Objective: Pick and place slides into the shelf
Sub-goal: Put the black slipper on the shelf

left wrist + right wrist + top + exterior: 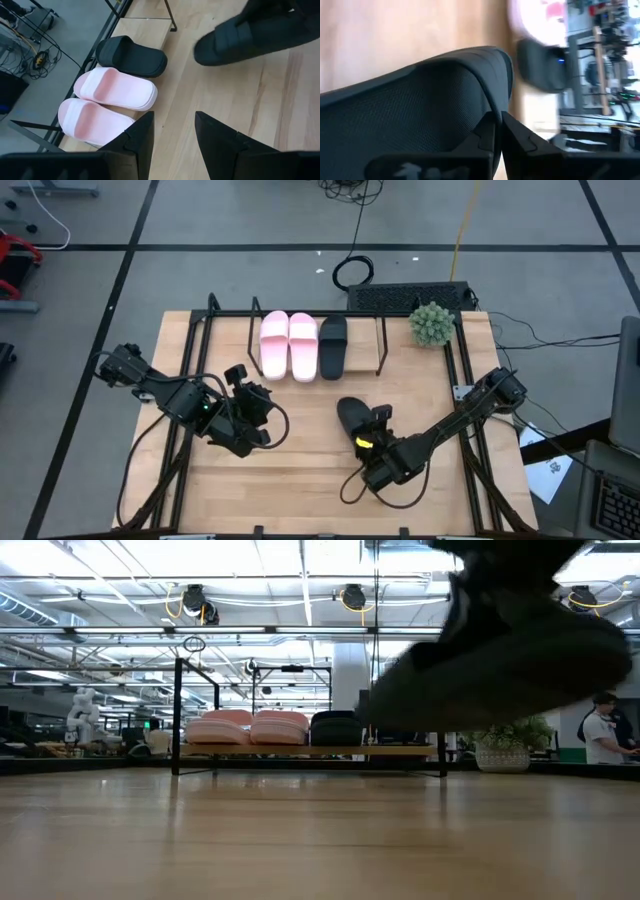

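The right tool is clamped on the second black slide, its two dark fingers pinched nearly together on the sandal's edge in the right wrist view; the slide is off the tabletop, hanging as a big dark shape high across the low view with clear air beneath it; from above it sits toward the middle of the tabletop, in front of the shelf and well apart from it; the left tool hangs over the tabletop on the left, fingers spread with a plain gap between them and nothing held; on the shelf's wooden board the two pale pink slides lie side by side, touching, and the first black slide lies just beside them on the right; the board to the right of that black slide shows bare wood; a small potted plant stands at the far right corner of the tabletop; a person shows in the room behind.
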Action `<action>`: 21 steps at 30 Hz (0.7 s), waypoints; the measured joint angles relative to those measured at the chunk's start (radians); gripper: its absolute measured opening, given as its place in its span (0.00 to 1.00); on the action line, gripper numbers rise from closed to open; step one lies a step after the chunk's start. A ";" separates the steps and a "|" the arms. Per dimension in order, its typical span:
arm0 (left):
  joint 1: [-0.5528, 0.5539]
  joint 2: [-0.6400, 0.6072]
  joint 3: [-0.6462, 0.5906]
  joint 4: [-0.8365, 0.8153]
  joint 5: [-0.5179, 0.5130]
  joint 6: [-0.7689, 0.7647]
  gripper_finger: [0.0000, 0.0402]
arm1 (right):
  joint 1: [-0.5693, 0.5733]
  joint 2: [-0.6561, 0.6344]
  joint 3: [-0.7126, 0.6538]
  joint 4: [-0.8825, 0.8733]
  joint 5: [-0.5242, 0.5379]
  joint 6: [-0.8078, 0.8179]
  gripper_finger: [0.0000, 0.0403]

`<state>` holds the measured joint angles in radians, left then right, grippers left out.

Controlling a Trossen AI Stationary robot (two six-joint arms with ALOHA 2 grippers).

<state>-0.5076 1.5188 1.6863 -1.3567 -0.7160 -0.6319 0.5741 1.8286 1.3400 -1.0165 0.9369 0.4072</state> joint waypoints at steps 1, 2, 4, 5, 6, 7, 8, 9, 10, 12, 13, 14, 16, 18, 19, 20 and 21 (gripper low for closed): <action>0.000 0.000 0.000 0.000 0.000 0.000 0.36 | -0.007 -0.002 0.025 -0.030 0.012 0.000 0.01; 0.000 0.000 0.000 0.000 0.000 0.000 0.36 | -0.014 -0.003 0.051 -0.063 0.030 0.000 0.01; 0.000 0.000 0.000 -0.001 0.000 0.000 0.36 | -0.033 -0.005 0.107 -0.117 0.061 0.000 0.01; 0.000 0.000 0.000 -0.001 0.000 0.000 0.36 | -0.043 -0.005 0.137 -0.141 0.076 0.000 0.01; 0.000 0.000 0.000 -0.002 0.000 0.002 0.36 | -0.053 -0.006 0.165 -0.171 0.091 0.000 0.01; 0.000 0.000 0.000 -0.003 0.000 0.005 0.36 | -0.063 -0.006 0.190 -0.203 0.109 0.000 0.01; 0.000 0.000 0.000 -0.003 0.000 0.006 0.36 | -0.076 -0.006 0.214 -0.233 0.128 0.000 0.00; 0.000 0.000 0.000 -0.005 0.000 0.006 0.36 | -0.090 -0.006 0.238 -0.258 0.149 -0.001 0.00; 0.000 0.000 0.000 -0.008 0.000 0.006 0.36 | -0.107 -0.006 0.262 -0.276 0.171 -0.002 0.00; 0.000 0.000 0.000 -0.017 0.000 0.006 0.36 | -0.148 -0.006 0.300 -0.314 0.199 -0.002 0.00; 0.000 0.000 0.000 -0.026 0.000 0.007 0.36 | -0.172 -0.006 0.315 -0.338 0.206 -0.002 0.00; 0.000 0.000 0.000 -0.039 0.000 0.007 0.36 | -0.196 -0.006 0.329 -0.360 0.212 -0.003 0.00; 0.000 0.000 0.000 -0.069 0.000 0.007 0.36 | -0.251 -0.006 0.354 -0.387 0.220 -0.004 0.00; 0.000 0.000 0.000 -0.097 -0.005 0.006 0.36 | -0.309 -0.009 0.365 -0.403 0.220 -0.004 0.00; 0.000 0.000 0.000 -0.112 -0.013 0.004 0.36 | -0.337 -0.014 0.365 -0.402 0.220 -0.006 0.00; 0.000 0.000 0.000 -0.128 -0.021 0.002 0.36 | -0.364 -0.017 0.365 -0.401 0.219 -0.011 0.00; 0.000 0.000 0.000 -0.142 -0.028 0.002 0.36 | -0.391 -0.022 0.365 -0.401 0.220 -0.018 0.00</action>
<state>-0.5071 1.5188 1.6863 -1.4983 -0.7444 -0.6304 0.1828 1.8065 1.7050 -1.4176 1.1564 0.3893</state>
